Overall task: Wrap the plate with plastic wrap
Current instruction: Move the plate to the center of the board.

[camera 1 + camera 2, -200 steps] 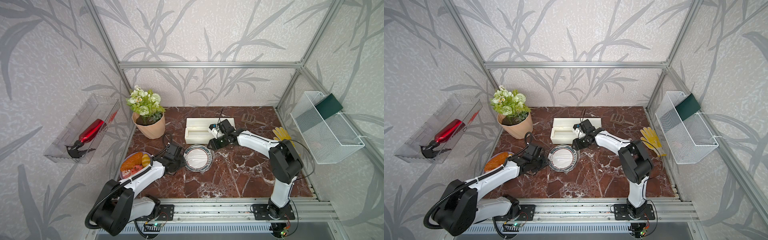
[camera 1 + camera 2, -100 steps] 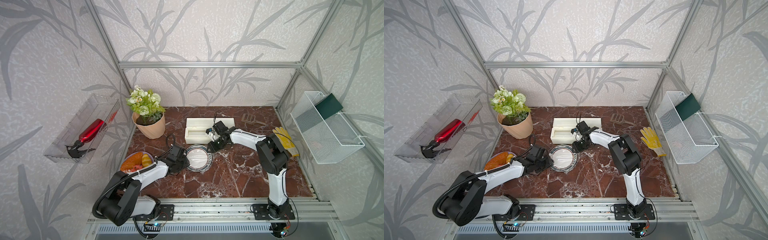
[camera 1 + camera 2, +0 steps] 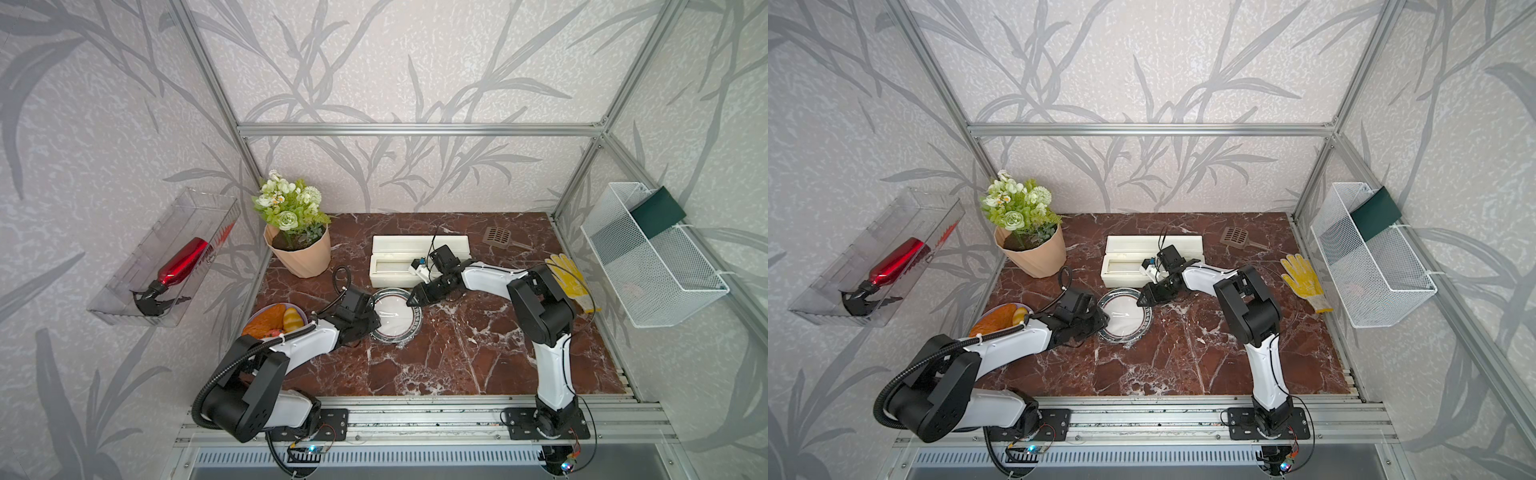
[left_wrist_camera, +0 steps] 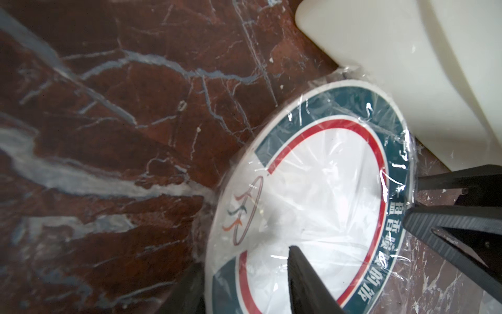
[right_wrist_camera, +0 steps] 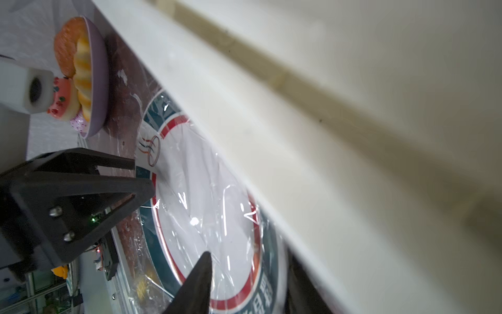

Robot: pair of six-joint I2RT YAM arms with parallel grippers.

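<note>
The plate (image 3: 399, 338) lies flat on the marble in front of the dispenser box, with the shiny, crinkled plastic wrap (image 4: 312, 190) stretched over it. The film also spills onto the table around the rim. My left gripper (image 3: 371, 320) is at the plate's left rim. In the left wrist view it (image 4: 244, 261) is open, with one finger above the white centre and one outside the rim. My right gripper (image 3: 413, 300) is at the back right rim. In the right wrist view it (image 5: 250, 258) is open and straddles the rim the same way.
The cream dispenser box (image 3: 419, 259) stands just behind the plate. A purple plate of pastries (image 3: 274, 320) sits left of my left arm, with a flower pot (image 3: 299, 253) behind it. A yellow glove (image 3: 569, 282) and a brown scoop (image 3: 498, 237) lie at the right.
Both grippers have moved in onto the plate's rim, the left from the left and the right down from the box front. Both pairs of jaws have narrowed a little.
</note>
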